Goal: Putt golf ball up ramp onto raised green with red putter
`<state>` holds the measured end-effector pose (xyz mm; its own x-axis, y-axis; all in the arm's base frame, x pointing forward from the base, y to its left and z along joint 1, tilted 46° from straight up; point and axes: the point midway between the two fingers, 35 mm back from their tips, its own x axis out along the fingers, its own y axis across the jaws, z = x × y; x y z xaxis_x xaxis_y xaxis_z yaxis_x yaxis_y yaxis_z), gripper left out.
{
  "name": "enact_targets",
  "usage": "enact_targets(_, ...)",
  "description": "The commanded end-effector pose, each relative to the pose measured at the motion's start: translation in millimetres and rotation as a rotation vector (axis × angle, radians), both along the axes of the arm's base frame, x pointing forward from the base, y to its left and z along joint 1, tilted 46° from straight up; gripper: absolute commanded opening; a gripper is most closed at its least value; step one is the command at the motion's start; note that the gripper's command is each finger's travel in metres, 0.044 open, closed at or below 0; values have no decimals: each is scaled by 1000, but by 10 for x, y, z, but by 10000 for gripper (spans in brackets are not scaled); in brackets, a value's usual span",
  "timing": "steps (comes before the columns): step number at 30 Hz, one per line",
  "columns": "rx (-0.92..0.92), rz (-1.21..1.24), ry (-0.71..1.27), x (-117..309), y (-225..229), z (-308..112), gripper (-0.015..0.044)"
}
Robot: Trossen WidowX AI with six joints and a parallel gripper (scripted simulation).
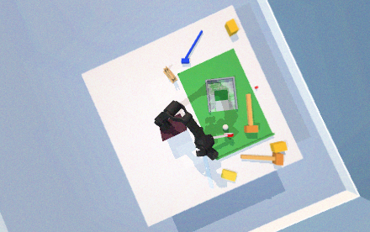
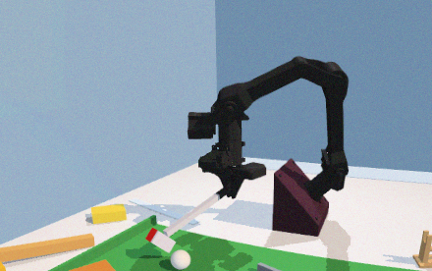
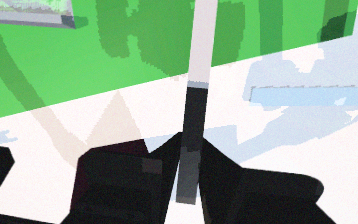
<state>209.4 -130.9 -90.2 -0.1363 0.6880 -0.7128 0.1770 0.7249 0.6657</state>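
Observation:
The red putter, with a pale shaft [image 1: 220, 136] [image 2: 191, 214] [image 3: 201, 50], has a white head with a red end [image 1: 230, 135] [image 2: 162, 241]. My gripper [image 2: 231, 189] [image 3: 188, 136] is shut on its dark grip, and the shaft slants down over the green mat [image 1: 240, 69] [image 3: 10, 95]. The head appears slightly above the mat. The white golf ball [image 1: 225, 127] [image 2: 181, 259] lies close beside the head, between it and the ramp; the top view shows a small gap. The raised green [image 1: 221, 95] is inside the grey-framed ramp. The wrist view hides head and ball.
Orange mallets [image 1: 249, 109] [image 1: 258, 158] lie on the mat's right side and beyond its low green edge [image 1: 248, 145]. Yellow blocks [image 1: 229, 175] [image 1: 278, 146] [image 1: 231, 27], a blue putter [image 1: 193, 46] and a wooden object [image 1: 170, 74] lie around the mat.

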Motion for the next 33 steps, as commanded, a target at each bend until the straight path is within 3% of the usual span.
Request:
enact_targets(1,1,-10,-4,3,45,-52,0)
enact_targets(19,1,0,0,-21,108,-107,0)
enact_targets(33,-1,-10,-5,-70,-93,-332,0)
